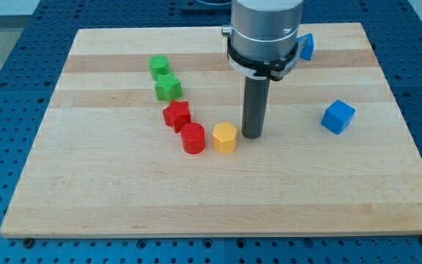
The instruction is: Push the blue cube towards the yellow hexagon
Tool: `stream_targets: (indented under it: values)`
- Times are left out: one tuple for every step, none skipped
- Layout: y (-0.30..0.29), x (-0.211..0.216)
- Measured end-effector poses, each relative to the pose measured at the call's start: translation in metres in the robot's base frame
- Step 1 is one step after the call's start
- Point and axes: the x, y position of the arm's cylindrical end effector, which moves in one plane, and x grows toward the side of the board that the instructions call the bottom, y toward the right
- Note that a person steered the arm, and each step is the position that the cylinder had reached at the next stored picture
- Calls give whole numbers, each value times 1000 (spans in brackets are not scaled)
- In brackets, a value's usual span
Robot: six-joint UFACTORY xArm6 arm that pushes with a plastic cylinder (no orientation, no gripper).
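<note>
The blue cube (pixel 338 116) lies on the wooden board at the view's right. The yellow hexagon (pixel 225 137) lies near the board's middle. My tip (pixel 252 136) stands just to the right of the yellow hexagon, close to it, and well to the left of the blue cube. The rod hangs from the grey arm body (pixel 264 33) at the view's top.
A red cylinder (pixel 193 138) sits just off the yellow hexagon's left side, with a red star-like block (pixel 176 114) above it. Two green blocks (pixel 168 87) (pixel 159 66) lie further up. Another blue block (pixel 307 46) is partly hidden behind the arm. Board edge (pixel 218 231) runs along the bottom.
</note>
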Motion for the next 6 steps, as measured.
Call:
stream_targets:
  values:
    - [-7, 7]
    - [-9, 12]
    - [-10, 14]
    - [-3, 14]
    - [19, 14]
    - [65, 14]
